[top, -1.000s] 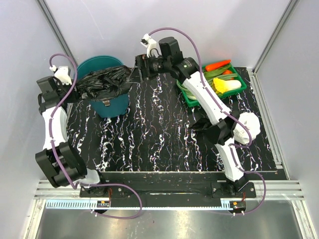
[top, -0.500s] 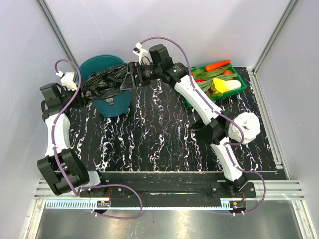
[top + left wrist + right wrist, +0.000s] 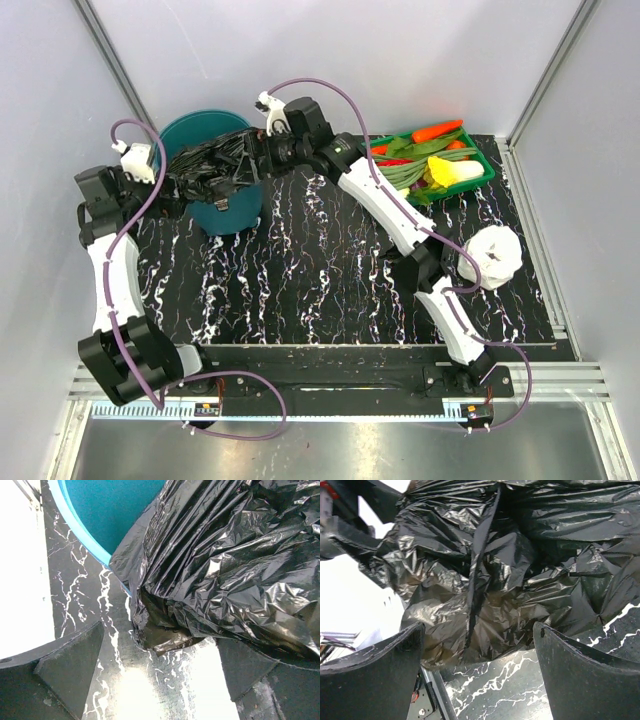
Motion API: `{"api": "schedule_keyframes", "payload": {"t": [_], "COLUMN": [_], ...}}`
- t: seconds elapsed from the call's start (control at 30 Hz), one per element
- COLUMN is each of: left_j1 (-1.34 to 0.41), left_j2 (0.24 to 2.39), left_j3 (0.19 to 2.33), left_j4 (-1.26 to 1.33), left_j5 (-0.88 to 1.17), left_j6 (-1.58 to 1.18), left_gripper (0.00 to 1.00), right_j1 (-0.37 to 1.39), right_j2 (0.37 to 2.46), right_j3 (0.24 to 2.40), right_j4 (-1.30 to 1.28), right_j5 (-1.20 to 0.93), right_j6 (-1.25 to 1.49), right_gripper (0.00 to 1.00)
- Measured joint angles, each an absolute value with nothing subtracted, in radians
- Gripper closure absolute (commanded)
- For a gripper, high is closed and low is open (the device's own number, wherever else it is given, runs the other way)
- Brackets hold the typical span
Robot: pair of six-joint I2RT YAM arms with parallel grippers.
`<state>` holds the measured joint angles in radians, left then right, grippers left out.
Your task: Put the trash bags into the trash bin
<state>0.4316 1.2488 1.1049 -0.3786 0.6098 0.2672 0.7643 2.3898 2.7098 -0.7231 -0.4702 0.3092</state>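
A robotics lab test cell. Plain pale wall panels (image 3: 420, 50) in bare aluminium framing (image 3: 548, 75) box in a bench (image 3: 320, 280) covered with a black, white-veined mat. A left arm (image 3: 112, 270) and a right arm (image 3: 385, 200) are bolted to a metal rail (image 3: 340, 383) at its near edge, trailing loose purple cables (image 3: 335, 85). The props are a round teal plastic trash bin (image 3: 178, 132) and a shallow green tray (image 3: 478, 179) of vegetables.

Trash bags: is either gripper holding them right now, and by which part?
Nothing is held. The left gripper and the right gripper are both open at the trash bags, which drape over the trash bin.
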Motion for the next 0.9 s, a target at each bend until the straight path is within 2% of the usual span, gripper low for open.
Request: {"api": "schedule_keyframes", "payload": {"t": [0.3, 0.67, 0.9], "left_j1": [0.431, 0.431, 0.455], "left_j2": [1.212, 1.192, 1.191], "left_j3": [1.182, 1.211, 1.313], "left_j4": [-0.509, -0.764, -0.884], "left_j5": [0.496, 0.337, 0.331], "left_j6": [0.440, 0.791, 0.898], "left_gripper": [0.01, 0.01, 0.01], "right_j1": [0.765, 0.777, 0.779], "right_j2": [2.421, 2.421, 2.421], "right_j3": [2.710, 2.685, 2.666], "right_j4": [-0.725, -0.732, -0.750], "right_j5": [-0.404, -0.296, -0.270], "right_j6": [0.324, 0.246, 0.185], "right_gripper": [0.08, 0.08, 0.07]}}
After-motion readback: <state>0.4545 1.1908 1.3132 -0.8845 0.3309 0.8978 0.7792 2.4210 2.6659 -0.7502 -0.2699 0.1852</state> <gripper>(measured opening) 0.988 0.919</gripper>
